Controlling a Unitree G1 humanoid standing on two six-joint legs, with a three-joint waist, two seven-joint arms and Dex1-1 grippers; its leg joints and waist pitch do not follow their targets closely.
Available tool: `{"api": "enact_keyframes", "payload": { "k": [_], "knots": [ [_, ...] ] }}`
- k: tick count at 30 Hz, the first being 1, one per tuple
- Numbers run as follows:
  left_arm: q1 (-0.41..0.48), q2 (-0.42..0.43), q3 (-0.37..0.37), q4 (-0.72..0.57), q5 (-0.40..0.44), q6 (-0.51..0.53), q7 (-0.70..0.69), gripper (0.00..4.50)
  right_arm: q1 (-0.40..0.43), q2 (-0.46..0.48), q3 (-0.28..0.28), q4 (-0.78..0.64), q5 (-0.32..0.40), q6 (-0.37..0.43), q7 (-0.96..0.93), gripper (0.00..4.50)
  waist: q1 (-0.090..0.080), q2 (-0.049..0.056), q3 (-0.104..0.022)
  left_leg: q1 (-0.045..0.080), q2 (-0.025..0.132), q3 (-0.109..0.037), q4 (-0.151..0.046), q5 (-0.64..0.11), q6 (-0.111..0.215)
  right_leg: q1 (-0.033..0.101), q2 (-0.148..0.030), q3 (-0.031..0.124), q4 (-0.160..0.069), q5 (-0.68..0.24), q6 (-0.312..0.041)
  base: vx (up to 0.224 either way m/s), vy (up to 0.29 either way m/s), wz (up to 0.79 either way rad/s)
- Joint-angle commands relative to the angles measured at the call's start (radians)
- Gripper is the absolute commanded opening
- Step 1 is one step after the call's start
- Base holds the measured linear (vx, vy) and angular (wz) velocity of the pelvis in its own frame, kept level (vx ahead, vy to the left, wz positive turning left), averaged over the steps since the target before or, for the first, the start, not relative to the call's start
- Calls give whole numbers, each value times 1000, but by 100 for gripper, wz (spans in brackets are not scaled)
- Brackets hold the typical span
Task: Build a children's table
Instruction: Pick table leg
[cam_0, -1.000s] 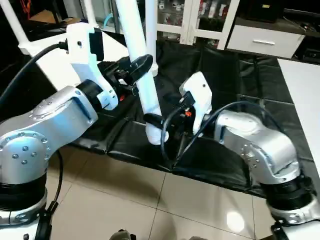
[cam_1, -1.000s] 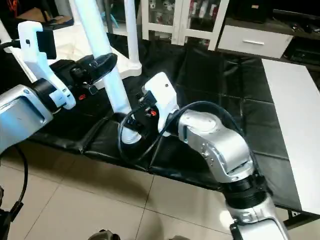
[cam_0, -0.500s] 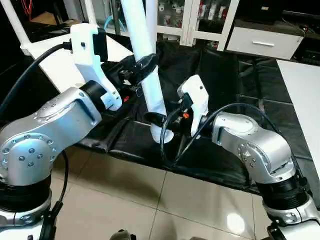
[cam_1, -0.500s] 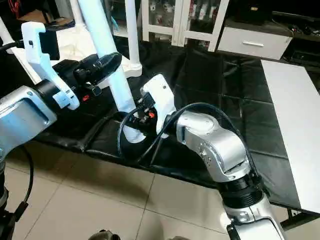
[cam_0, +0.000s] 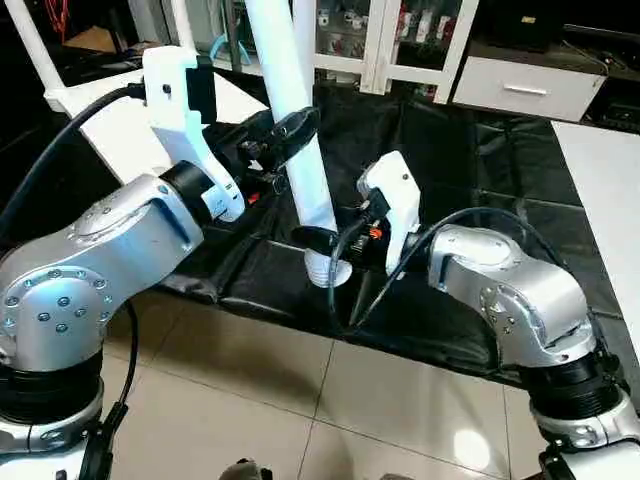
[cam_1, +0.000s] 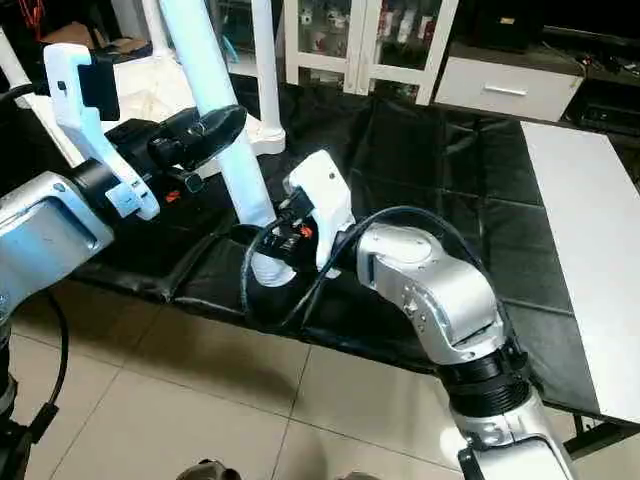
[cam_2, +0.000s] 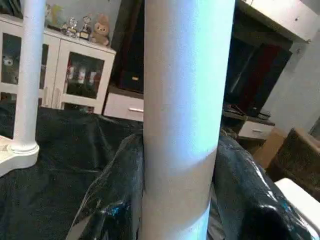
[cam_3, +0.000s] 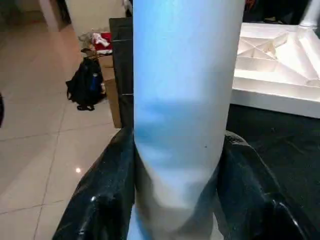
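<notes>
1. Both hands grasp one long tapered white plastic leg (cam_0: 290, 100), which stands nearly upright, leaning slightly, above the black padded mat (cam_0: 480, 150).
2. Left hand (cam_0: 285, 135), black-fingered, is clenched around the leg's middle; the left wrist view shows a finger (cam_2: 112, 200) pressed to each side of the shaft.
3. Right hand (cam_0: 320, 240) grips the leg near its lower end, one finger (cam_3: 100, 200) on each side.
4. White square plastic tabletop (cam_1: 170, 95) lies upside down on the mat behind the left arm, its ribbed underside facing up.
5. Three other white legs stand upright in the tabletop's left, back and right corner sockets.
6. White glass-door cabinet (cam_0: 390, 40) and white drawer unit (cam_0: 525, 85) stand behind the mat.
7. Dark backpack (cam_3: 85, 87) sits on the beige tiled floor (cam_0: 250, 400).
</notes>
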Motion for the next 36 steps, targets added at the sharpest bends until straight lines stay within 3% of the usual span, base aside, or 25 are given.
{"api": "enact_keyframes", "payload": {
  "k": [1,2,3,6,7,9,10,15,22,26,36],
  "knots": [
    [-7,17,13,-11,30,5,-25,175,10,-7,-21,-15,41,-28,55,186,4,15,-85,19,39,-12,-67,-173,-65,55,-66,55,-74,-144,-142,0,0,0],
    [-7,17,13,-11,30,5,-25,175,10,-7,-21,-15,41,-28,55,186,4,16,-85,19,39,-12,-67,-170,-64,55,-66,54,-74,-141,-143,0,0,0],
    [-5,15,14,-11,24,4,-33,231,10,-9,-23,-19,48,-30,67,186,4,15,-85,18,39,-12,-66,-166,-63,55,-66,54,-74,-138,-144,0,0,0],
    [10,11,41,-18,-59,8,-79,255,12,-24,-43,-33,96,-34,135,186,7,17,-87,18,39,-12,-64,-161,-52,57,-67,54,-72,-116,-158,0,0,0],
    [23,14,60,-26,-125,14,-117,255,18,-38,-66,-53,153,-22,199,186,6,17,-87,17,39,-12,-65,-161,-49,57,-65,53,-72,-113,-160,0,0,0],
    [31,17,69,-28,-159,19,-140,287,22,-48,-79,-63,189,-11,238,186,9,19,-87,19,40,-12,-64,-169,-39,57,-65,52,-71,-107,-177,0,0,0],
    [52,25,78,-38,-215,27,-207,292,39,-91,-95,-88,271,32,348,186,10,18,-87,19,39,-11,-63,-166,-33,57,-64,52,-71,-101,-183,0,0,0],
    [80,12,81,-39,-290,35,-284,332,65,-194,-53,-119,296,50,519,186,28,16,-83,23,43,-8,-64,-201,-22,53,-66,54,-79,-174,-175,0,0,0],
    [102,36,79,-21,-329,51,-329,334,62,-256,-32,-114,316,46,612,186,29,15,-78,26,42,-13,-66,-255,-31,47,-68,52,-95,-347,-124,0,0,0],
    [116,43,109,-17,-399,37,-328,300,48,-261,-33,-91,302,35,638,186,29,16,-79,25,42,-14,-66,-257,-33,45,-68,50,-95,-359,-121,0,0,0],
    [124,61,101,-18,-431,25,-309,220,37,-260,-21,-61,273,12,655,186,29,18,-77,29,44,-15,-68,-268,-35,43,-68,48,-92,-355,-121,0,0,0]
  ]
}}
